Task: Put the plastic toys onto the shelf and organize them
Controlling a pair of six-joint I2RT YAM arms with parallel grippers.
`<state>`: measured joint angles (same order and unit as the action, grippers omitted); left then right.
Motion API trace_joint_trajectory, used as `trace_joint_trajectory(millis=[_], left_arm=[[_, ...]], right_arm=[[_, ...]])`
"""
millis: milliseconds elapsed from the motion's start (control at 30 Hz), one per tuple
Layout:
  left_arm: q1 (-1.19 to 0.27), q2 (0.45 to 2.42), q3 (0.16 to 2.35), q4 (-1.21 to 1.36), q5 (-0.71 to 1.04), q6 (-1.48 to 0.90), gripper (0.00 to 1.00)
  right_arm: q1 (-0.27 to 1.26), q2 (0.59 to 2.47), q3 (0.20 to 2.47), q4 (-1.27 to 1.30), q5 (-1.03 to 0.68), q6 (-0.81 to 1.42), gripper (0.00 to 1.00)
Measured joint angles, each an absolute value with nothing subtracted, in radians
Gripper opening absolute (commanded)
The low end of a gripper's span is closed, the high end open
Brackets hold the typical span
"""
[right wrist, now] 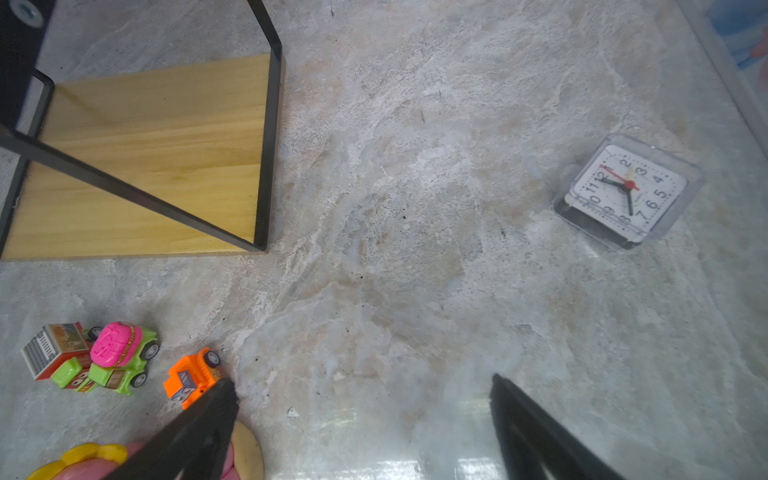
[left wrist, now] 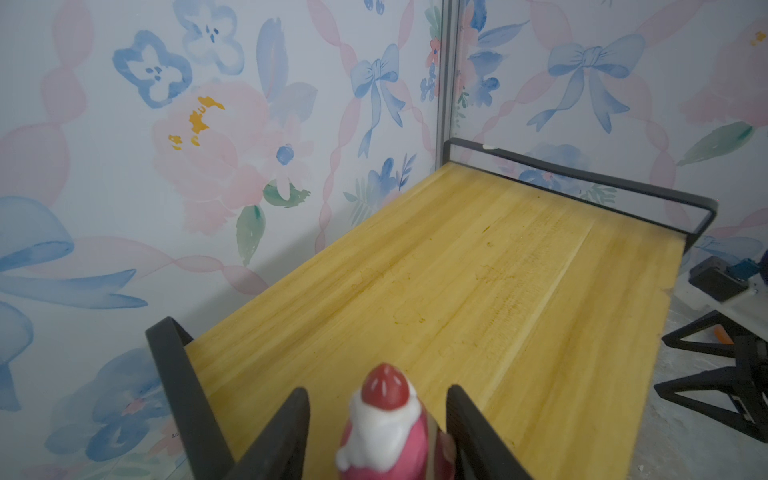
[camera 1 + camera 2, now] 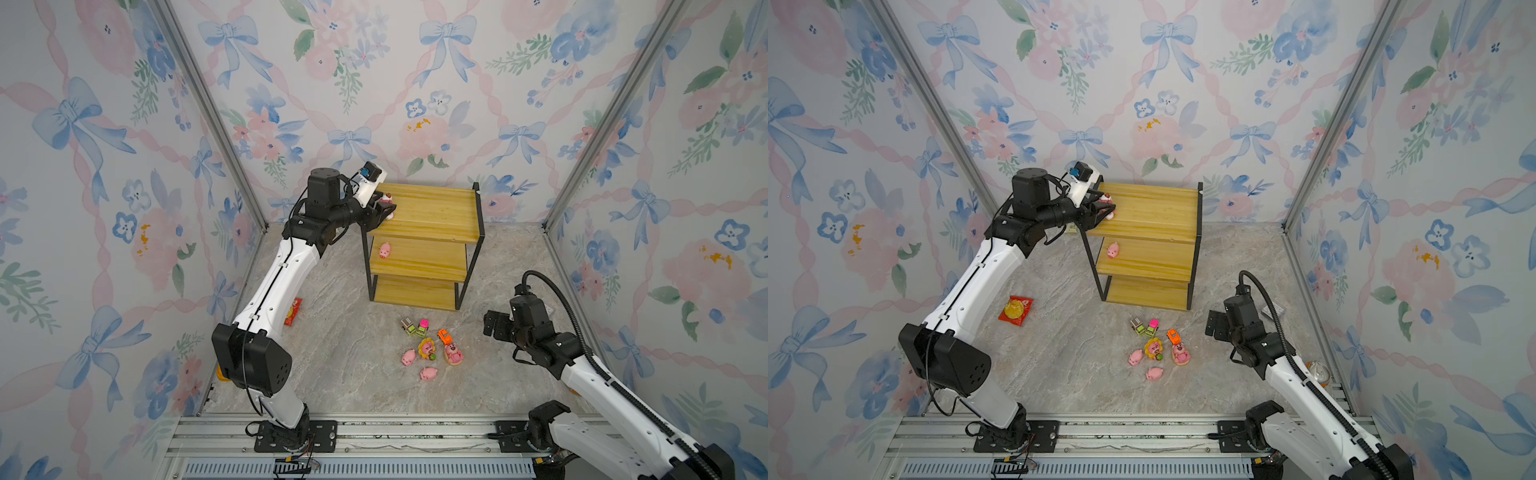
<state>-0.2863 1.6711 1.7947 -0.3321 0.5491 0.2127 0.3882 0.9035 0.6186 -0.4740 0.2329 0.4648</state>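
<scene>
The shelf [image 3: 436,212] [image 3: 1154,212] stands at the back. At the left end of its top board [image 2: 478,291] my left gripper [image 3: 384,208] [image 2: 378,390] is open around a pink bear figurine [image 2: 382,419] [image 3: 388,198] with a strawberry on its head; a gap shows on one side of it. A pink pig [image 3: 384,250] lies on the middle board. On the floor in front lie three mini cars [image 3: 423,326] [image 1: 120,357], two bears [image 3: 453,354] and two pigs [image 3: 409,357]. My right gripper [image 3: 494,322] [image 1: 361,383] hangs open and empty beside the orange car [image 1: 191,376].
A red snack packet [image 3: 1016,309] lies on the floor under the left arm. A small square clock [image 1: 627,191] sits to the right of the shelf. An orange-lidded jar [image 3: 1318,372] stands by the right wall. Flowered walls close in three sides.
</scene>
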Motion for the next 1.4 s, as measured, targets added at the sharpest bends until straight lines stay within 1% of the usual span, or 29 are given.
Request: trace_joint_trajectory(millis=[1133, 1400], left_arm=[[-0.286, 1.671, 1.794, -0.327, 0.495, 0.178, 0.66], [-0.286, 1.668, 1.794, -0.33, 0.486, 0.172, 0.73]], right_arm=[[0.402, 0.904, 0.619, -0.467, 0.231, 0.464, 0.97], [0.403, 0.904, 0.619, -0.466, 0.22, 0.464, 0.97]])
